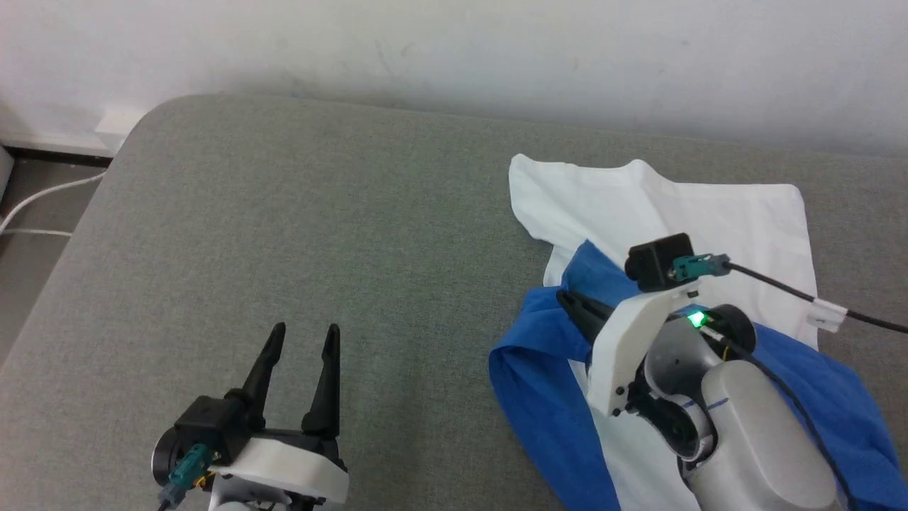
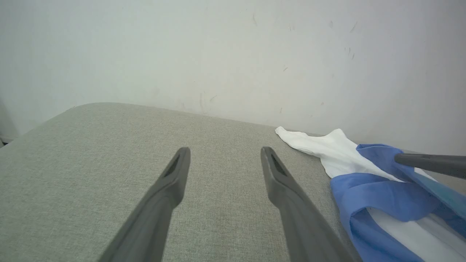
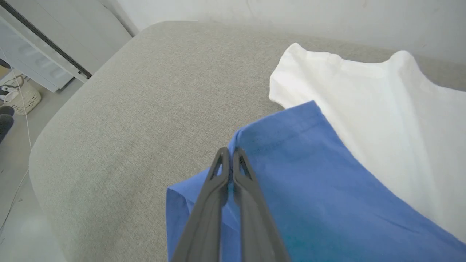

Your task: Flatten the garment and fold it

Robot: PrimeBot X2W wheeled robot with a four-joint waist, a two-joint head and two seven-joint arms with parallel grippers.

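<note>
It looks like a plain indoor room, homely rather than industrial, though whether it is a home or a test room fitted out like one cannot be told. A wide table (image 1: 284, 234) padded in grey woven fabric, with a rounded corner, stands against a scuffed white wall (image 1: 454, 50). Beside it are white cabinet fronts (image 3: 40, 51), a pale woven basket (image 3: 22, 100) on a light floor, and a white cable (image 1: 42, 195).

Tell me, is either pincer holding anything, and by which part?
The right pincer pinches the garment by the edge of a blue fold. The left pincer is open and holds nothing.
</note>
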